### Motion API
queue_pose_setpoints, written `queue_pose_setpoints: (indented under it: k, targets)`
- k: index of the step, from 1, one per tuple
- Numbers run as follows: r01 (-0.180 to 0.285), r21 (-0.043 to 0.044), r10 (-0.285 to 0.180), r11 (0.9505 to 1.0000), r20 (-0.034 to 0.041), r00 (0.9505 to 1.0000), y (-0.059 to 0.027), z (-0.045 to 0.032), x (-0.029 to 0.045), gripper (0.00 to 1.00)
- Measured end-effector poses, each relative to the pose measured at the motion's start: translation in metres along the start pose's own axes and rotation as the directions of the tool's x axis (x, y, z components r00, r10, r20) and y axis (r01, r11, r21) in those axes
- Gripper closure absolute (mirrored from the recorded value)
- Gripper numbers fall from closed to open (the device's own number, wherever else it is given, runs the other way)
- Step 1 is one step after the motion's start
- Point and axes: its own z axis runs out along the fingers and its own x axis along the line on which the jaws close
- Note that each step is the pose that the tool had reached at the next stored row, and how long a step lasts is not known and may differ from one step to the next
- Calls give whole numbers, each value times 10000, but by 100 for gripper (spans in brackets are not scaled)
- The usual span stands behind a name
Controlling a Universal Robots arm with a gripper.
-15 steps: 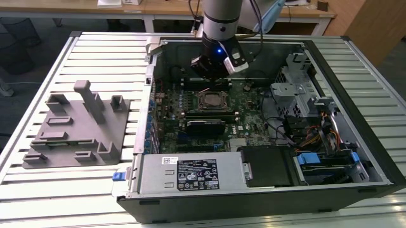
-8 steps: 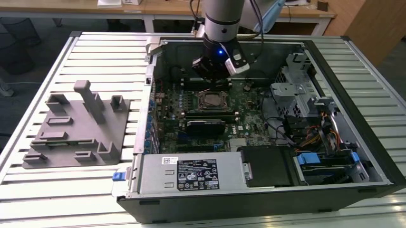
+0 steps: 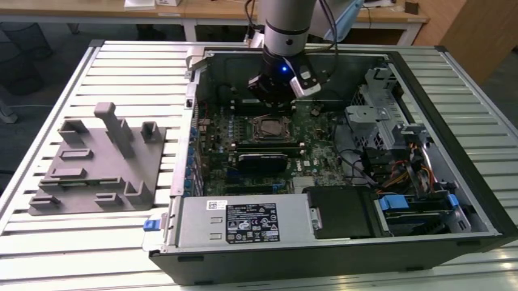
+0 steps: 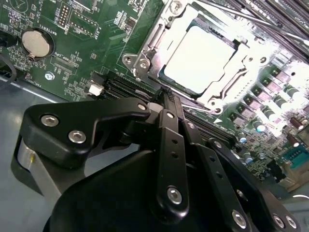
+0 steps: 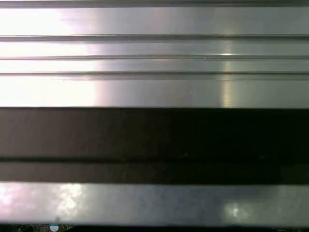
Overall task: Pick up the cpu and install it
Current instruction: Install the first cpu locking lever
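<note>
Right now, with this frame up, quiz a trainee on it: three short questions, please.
1. True or false: the gripper hangs over the motherboard of the open computer case.
2. The cpu lies: A) in the gripper, B) in the socket, C) on the grey plastic tray.
3. Fill in: in the exterior view, the grey plastic tray stands on that view's ____ of the computer case.
Key: 1 true; 2 B; 3 left.
</note>
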Motion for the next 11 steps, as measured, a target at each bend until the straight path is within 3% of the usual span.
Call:
queue_pose_setpoints:
  k: [11]
  targets:
    - [0, -1, 0, 10000, 0, 10000, -3, 82, -60, 89]
